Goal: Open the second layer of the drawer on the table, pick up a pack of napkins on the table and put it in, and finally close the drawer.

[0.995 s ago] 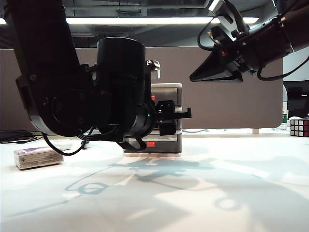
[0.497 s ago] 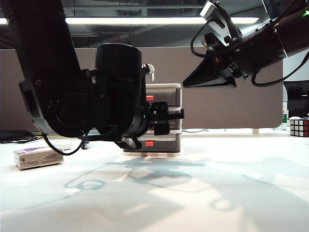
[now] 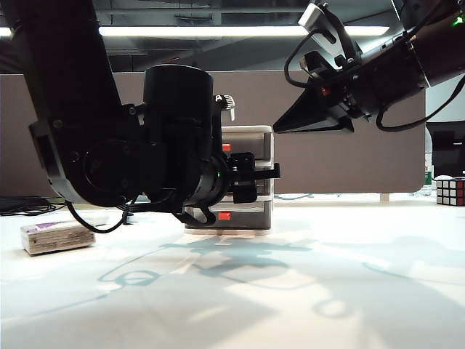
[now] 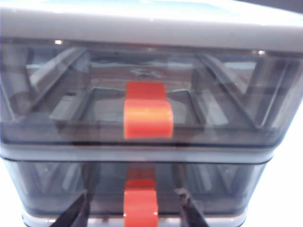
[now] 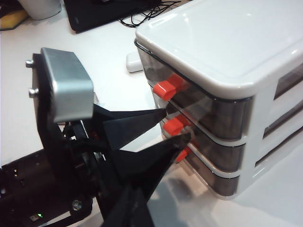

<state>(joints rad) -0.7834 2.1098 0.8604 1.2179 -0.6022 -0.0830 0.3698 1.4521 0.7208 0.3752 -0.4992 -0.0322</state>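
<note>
The pack of napkins (image 3: 57,235) is lying flat at the far left of the table (image 3: 305,305), well apart from both arms, long axis running across the exterior view. Moving right, the left gripper (image 3: 256,174) is reaching level at the front of the drawer (image 3: 258,134), fingers pointing at the middle tier. In the left wrist view the two fingertips (image 4: 75,213) are sitting either side of the second layer (image 4: 213,189) handle (image 4: 140,205), jaws parted about halfway with the red-orange tab centred in the gap and not gripped yet; whether the pads are touching the drawer face cannot be told. The tab's long axis is running up and down between the jaws, straight ahead of them, so closing and pulling back looks like the next call. All three drawers are appearing shut. Further right and high above the cabinet, the right gripper (image 3: 309,116) is hovering, holding nothing; in its own wrist view (image 5: 163,130) the dark fingers are standing apart. The left arm is clearly the nearer one to the handle. The right wrist view is showing all three red tabs from the side plus a small white oval case (image 5: 134,63) behind the cabinet, which the exterior view hides; only the exterior view is showing the napkins and a Rubik's cube (image 3: 450,191) at far right.
</note>
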